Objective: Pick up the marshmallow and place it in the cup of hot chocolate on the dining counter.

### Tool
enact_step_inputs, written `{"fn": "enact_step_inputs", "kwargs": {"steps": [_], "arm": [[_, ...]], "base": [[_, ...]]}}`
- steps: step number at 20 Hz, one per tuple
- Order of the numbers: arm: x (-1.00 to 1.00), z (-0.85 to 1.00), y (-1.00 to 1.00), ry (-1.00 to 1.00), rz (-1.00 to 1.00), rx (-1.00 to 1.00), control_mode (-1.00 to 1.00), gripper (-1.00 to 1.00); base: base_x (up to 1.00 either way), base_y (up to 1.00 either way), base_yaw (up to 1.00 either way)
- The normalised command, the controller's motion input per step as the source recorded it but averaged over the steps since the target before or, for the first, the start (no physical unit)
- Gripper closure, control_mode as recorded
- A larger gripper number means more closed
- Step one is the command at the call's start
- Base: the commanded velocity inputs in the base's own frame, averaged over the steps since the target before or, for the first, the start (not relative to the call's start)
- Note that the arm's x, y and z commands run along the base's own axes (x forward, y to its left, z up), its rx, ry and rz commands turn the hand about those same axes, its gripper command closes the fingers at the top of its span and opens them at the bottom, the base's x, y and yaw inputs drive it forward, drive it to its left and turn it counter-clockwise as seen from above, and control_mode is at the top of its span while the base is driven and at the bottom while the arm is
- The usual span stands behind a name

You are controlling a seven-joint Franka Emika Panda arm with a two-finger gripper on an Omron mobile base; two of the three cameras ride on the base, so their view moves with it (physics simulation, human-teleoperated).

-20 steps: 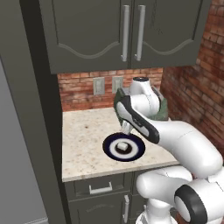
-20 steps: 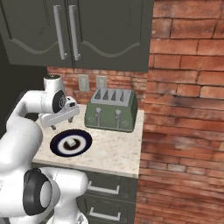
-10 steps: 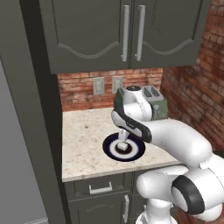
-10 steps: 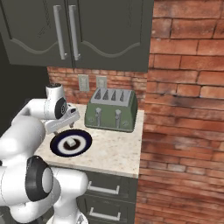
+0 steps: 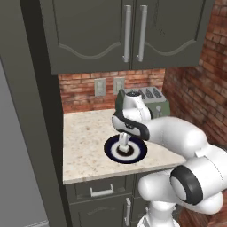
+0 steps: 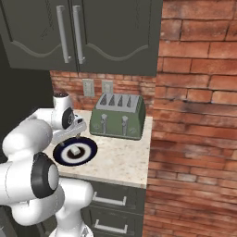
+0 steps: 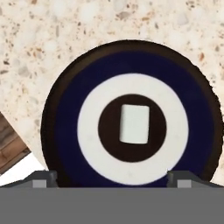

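On the short beige speckled counter (image 5: pixel 88 146) under dark upper cabinets (image 5: pixel 111 33), a round plate (image 5: pixel 138 155) sits near the front edge, with a dark blue outer band, a white ring and a dark centre. At that centre lies the marshmallow (image 7: pixel 134 124), a small white soft-edged block, also visible in the right base view (image 6: pixel 74 151) as a pale cube in the middle of the plate (image 6: pixel 88 149). From the hand view the plate (image 7: pixel 65 118) fills most of the frame with the marshmallow close to dead centre, counter stone (image 7: pixel 35 52) around it and a strip of floor at lower left. Gripper (image 5: pixel 123 146) hangs straight above the plate, pointing down but not yet over the marshmallow; in the left base view its fingers look to be near the block, but contact cannot be told from that angle. Jaws stand wide apart: the two finger tips (image 7: pixel 43 177) sit at the far left and right bottom corners of the hand view, with the marshmallow ahead of them and untouched as far as can be seen. Behind the plate, against the brick wall (image 6: pixel 194 92), stands a green toaster (image 6: pixel 118 115) with four slots, close to the plate. Two wall outlets (image 5: pixel 101 86) sit on the brick backsplash above the counter. Drawers with pale handles (image 5: pixel 102 191) front the counter below. Marshmallow is not lifted; it rests on the plate.
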Motion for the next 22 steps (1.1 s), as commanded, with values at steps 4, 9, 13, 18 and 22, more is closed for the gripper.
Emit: {"fn": "enact_step_inputs", "kwargs": {"steps": [4,9,13,18,22], "arm": [[0.14,-0.27,0.0,0.05,0.0,0.0,-1.0,-1.0],[0.13,-0.26,0.0,0.06,0.01,0.0,-1.0,-1.0],[0.15,-0.28,0.01,0.07,0.01,0.0,-1.0,-1.0],[0.14,-0.27,0.01,0.06,0.01,0.0,-1.0,-1.0],[0.13,-0.28,0.0,0.06,0.01,0.0,-1.0,-1.0]], "base": [[0.0,0.0,0.0],[0.0,0.0,0.0],[0.0,0.0,0.0],[0.0,0.0,0.0],[0.0,0.0,0.0]]}}
